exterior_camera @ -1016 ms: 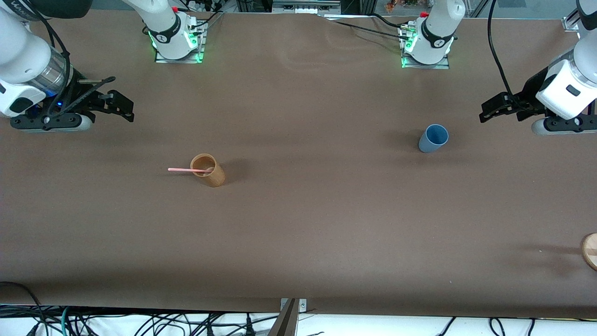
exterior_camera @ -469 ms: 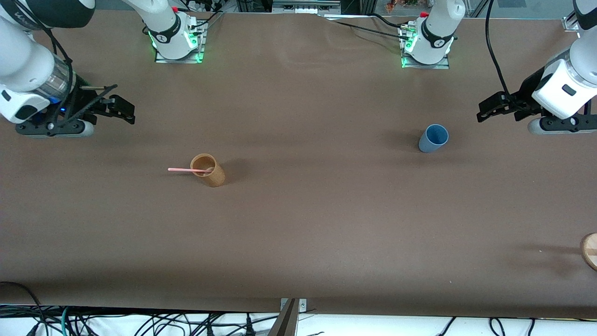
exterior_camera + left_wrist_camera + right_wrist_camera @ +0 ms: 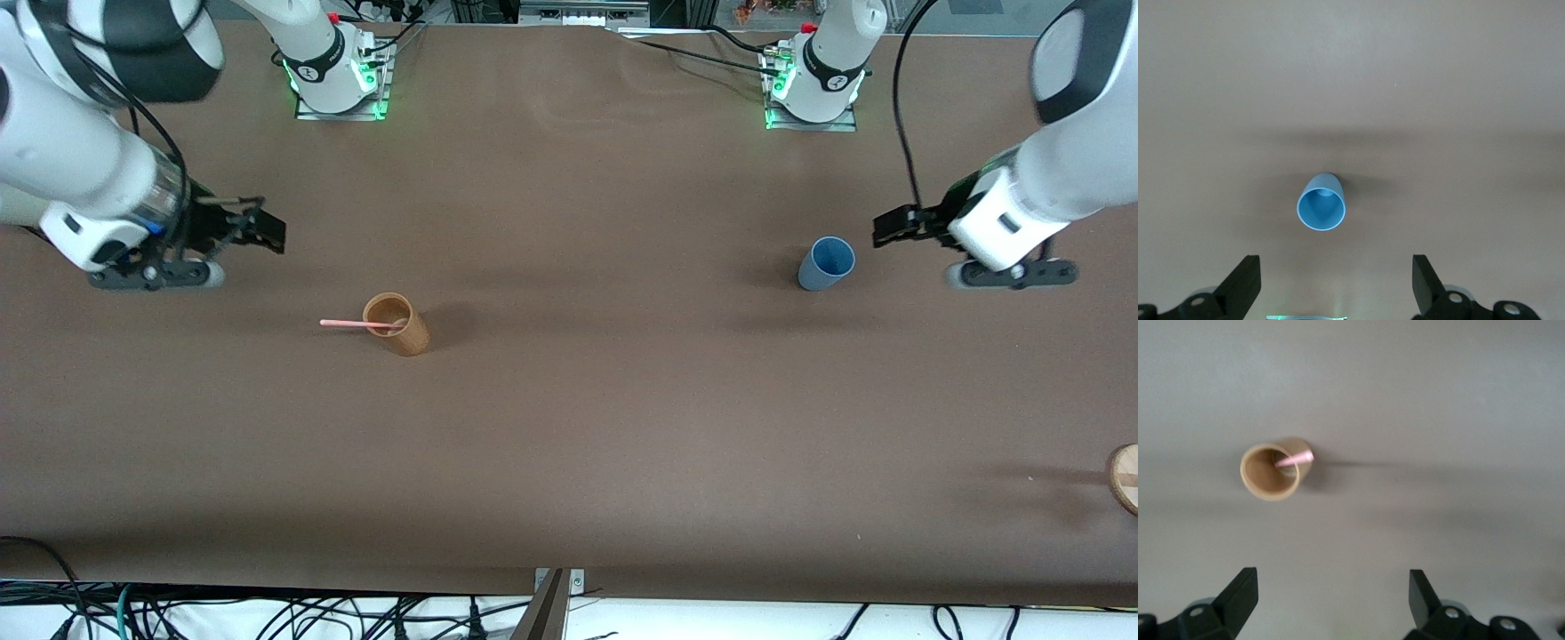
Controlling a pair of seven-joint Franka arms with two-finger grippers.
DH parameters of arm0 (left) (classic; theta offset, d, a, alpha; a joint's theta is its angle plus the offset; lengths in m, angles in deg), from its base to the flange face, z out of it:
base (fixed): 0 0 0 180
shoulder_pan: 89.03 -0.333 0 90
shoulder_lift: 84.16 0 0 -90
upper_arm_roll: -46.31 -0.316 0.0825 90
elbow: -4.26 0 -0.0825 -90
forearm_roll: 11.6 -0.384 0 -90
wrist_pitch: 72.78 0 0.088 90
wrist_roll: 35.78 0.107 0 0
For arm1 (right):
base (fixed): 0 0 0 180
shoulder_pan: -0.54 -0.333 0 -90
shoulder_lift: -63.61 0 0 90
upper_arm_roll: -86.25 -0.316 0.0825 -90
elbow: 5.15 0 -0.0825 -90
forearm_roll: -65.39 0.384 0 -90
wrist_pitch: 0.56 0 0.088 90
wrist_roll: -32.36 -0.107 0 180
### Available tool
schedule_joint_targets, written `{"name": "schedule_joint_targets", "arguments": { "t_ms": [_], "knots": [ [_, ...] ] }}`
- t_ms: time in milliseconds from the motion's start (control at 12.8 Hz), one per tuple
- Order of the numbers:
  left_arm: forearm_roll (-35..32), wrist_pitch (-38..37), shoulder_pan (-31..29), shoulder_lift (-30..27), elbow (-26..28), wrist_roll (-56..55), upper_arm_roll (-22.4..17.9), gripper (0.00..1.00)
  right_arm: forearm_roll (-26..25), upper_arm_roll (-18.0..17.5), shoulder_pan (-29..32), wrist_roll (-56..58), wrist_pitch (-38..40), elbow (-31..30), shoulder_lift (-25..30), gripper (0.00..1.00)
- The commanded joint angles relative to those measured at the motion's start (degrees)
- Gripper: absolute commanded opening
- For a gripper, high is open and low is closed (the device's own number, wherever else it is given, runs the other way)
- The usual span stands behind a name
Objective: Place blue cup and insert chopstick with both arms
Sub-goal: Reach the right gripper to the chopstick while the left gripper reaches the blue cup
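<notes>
While the right gripper (image 3: 267, 233) hangs wide open and empty over bare table (image 3: 569, 444), the chopstick (image 3: 360, 324) leans in the upright brown cup (image 3: 397, 324). Toward the left arm's end, the blue cup (image 3: 827, 263) stands upright, the left gripper (image 3: 892, 226) beside it, spread and empty.

I can read no lettering, number or sign on anything here. The round marks on the black collars of my two arm bases (image 3: 316, 67) (image 3: 831, 76) are too small to make out.
</notes>
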Motion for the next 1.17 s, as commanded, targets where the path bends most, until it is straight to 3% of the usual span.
{"name": "schedule_joint_targets", "arguments": {
  "t_ms": [0, 312, 547, 859, 1094],
  "knots": [
    [-0.4, 8.7, -0.8, -1.4, 10.1, 0.4, 0.7, 1.0, 0.2, 0.0, -2.1, -0.9, -7.1, -3.1, -2.8, 1.0],
    [-0.6, 22.8, -0.9, -5.4, 25.1, 0.5, 2.0, 1.0, 0.4, 0.0, -2.1, -0.9, -16.8, -5.5, -6.9, 1.0],
    [-2.1, 35.3, -0.9, -5.7, 34.1, 0.5, 2.3, 1.0, 0.6, -0.1, -2.1, -3.0, -19.2, -5.7, -9.6, 0.99],
    [-2.1, 43.6, -0.5, -5.7, 40.0, 0.4, 2.4, 1.0, 0.6, -0.1, -2.7, -4.2, -20.3, -5.8, -11.5, 0.75],
    [-2.1, 44.8, -0.3, -7.6, 43.3, 0.4, 3.2, 1.0, 0.6, -0.1, -2.7, -4.4, -20.5, -6.4, -11.5, 0.57]
  ]
}}
